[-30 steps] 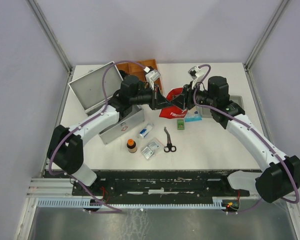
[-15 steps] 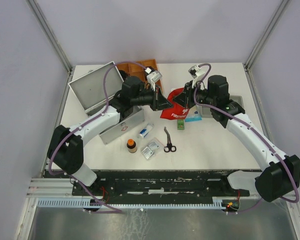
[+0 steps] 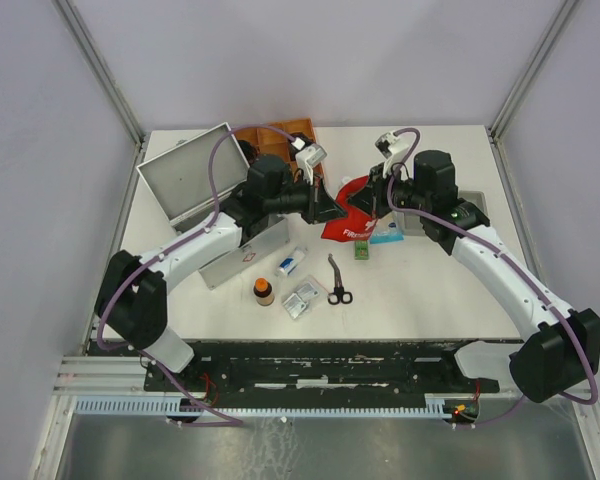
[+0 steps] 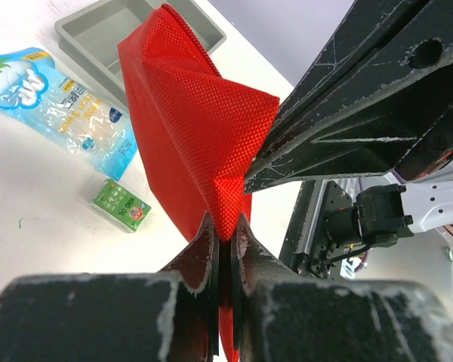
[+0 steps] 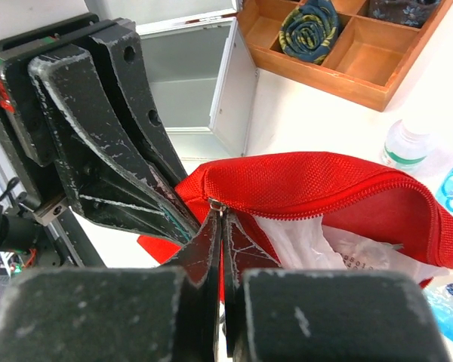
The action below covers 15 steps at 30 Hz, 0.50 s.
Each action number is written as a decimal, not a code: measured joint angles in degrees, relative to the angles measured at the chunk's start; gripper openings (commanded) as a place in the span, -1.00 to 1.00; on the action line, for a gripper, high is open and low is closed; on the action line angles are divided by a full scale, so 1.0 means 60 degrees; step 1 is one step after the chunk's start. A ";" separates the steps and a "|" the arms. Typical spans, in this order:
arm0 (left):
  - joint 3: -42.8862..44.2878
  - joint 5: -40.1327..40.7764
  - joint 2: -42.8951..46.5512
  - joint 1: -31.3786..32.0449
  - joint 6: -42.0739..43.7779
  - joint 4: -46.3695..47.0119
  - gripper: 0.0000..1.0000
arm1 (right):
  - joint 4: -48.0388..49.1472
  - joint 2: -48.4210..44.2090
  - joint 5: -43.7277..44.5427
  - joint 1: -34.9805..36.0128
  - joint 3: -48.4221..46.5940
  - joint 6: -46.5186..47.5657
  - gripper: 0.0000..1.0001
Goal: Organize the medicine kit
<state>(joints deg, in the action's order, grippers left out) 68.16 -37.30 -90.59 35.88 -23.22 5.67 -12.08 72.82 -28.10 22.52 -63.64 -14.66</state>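
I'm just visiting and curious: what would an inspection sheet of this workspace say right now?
Surface: white table, items scattered mid-table.
Job's things: medicine kit at the left, lid open; red pouch, partly unzipped.
Clutter: scissors, brown bottle, wooden tray, blue packet, small green box, grey tray.
Tools: left tool shut on the pouch's fabric; right tool shut at its zipper.
Cables: purple cables, looping free above the table.
Surroundings: plain enclosure walls; nothing else seen.

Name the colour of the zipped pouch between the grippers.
Red pouch; the right wrist view shows it best.
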 measured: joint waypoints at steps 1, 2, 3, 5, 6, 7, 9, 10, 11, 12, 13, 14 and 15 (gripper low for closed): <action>0.0000 0.0044 0.0000 0.0011 0.0055 -0.0018 -0.95 | -0.0051 0.0000 0.0036 0.0000 -0.0007 0.0076 -0.99; 0.0000 0.0102 0.0000 0.0026 0.0113 -0.0044 -0.95 | -0.0142 0.0000 0.0084 0.0000 -0.0026 0.0182 -0.99; 0.0000 0.0175 0.0011 0.0036 0.0175 -0.0076 -0.95 | -0.0240 0.0000 0.0164 0.0000 -0.0047 0.0284 -0.99; -0.0007 0.0255 0.0044 0.0044 0.0335 -0.0157 -0.95 | -0.0441 0.0000 0.0277 -0.0004 -0.0069 0.0452 -0.99; -0.0036 0.0321 0.0076 0.0044 0.0470 -0.0182 -0.95 | -0.0532 0.0000 0.0321 -0.0004 -0.0073 0.0532 -0.99; -0.0073 0.0397 0.0127 0.0051 0.0579 -0.0193 -0.95 | -0.0627 0.0000 0.0372 -0.0007 -0.0073 0.0608 -0.99; -0.0142 0.0481 0.0237 0.0062 0.0776 -0.0219 -0.95 | -0.0812 0.0000 0.0441 -0.0036 -0.0073 0.0736 -0.99; -0.0164 0.0499 0.0284 0.0062 0.0860 -0.0219 -0.95 | -0.0907 0.0000 0.0452 -0.0066 -0.0076 0.0787 -0.99; -0.0178 0.0506 0.0321 0.0062 0.0936 -0.0222 -0.95 | -0.1009 0.0000 0.0452 -0.0102 -0.0095 0.0823 -0.99; -0.0178 0.0510 0.0339 0.0066 0.1009 -0.0219 -0.95 | -0.1104 0.0000 0.0448 -0.0138 -0.0127 0.0856 -0.99; -0.0178 0.0517 0.0353 0.0069 0.1053 -0.0215 -0.95 | -0.1198 0.0007 0.0448 -0.0175 -0.0171 0.0882 -0.99; -0.0178 0.0517 0.0357 0.0080 0.1082 -0.0208 -0.95 | -0.1311 0.0018 0.0444 -0.0208 -0.0237 0.0918 -0.99; -0.0182 0.0517 0.0361 0.0080 0.1155 -0.0193 -0.95 | -0.1432 0.0033 0.0441 -0.0226 -0.0306 0.0933 -0.99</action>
<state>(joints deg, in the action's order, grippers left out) 67.07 -34.20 -88.42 36.36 -16.29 4.51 -20.67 73.01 -25.45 21.17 -65.47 -9.06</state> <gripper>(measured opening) 0.066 0.015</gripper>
